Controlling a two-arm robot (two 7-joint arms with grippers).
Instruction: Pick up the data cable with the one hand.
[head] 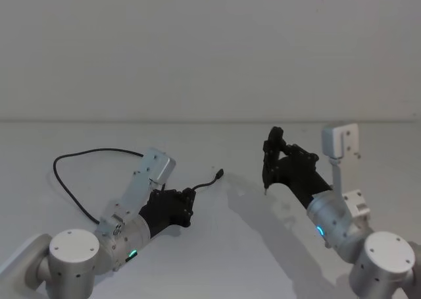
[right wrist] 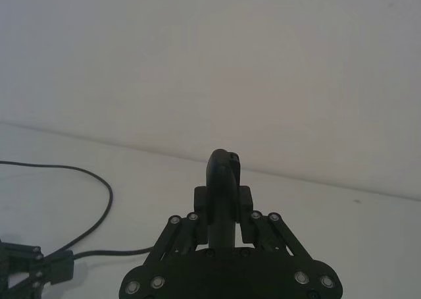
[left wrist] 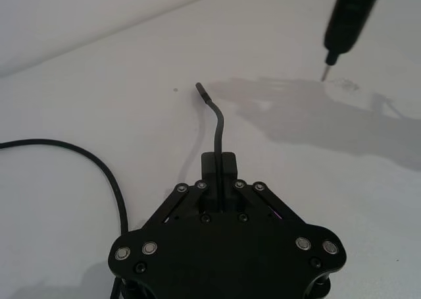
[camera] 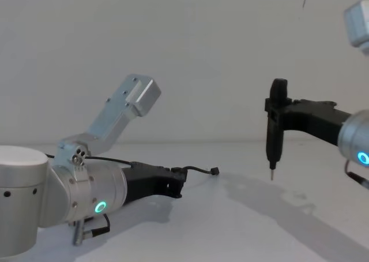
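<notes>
Left wrist view is showing the blocky black left gripper point(left wrist: 218, 170) pinching the thin black data cable point(left wrist: 218, 124) near one end in its jaws, the loop trailing across the white surface point(left wrist: 118, 81) behind it, while beyond it the right gripper point(camera: 277, 111) is clamping a slim black pointed tool point(camera: 271, 145).

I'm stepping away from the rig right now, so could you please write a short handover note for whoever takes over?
Left gripper: low at the table, shut on the data cable close to one plug end.
Right gripper: raised over the table's right side, shut on a slim black pointed tool, upright, tip down.
Cable: the rest lies looped on the table, to the left.
Done: grasp made.
Left: lift the cable clear.
</notes>
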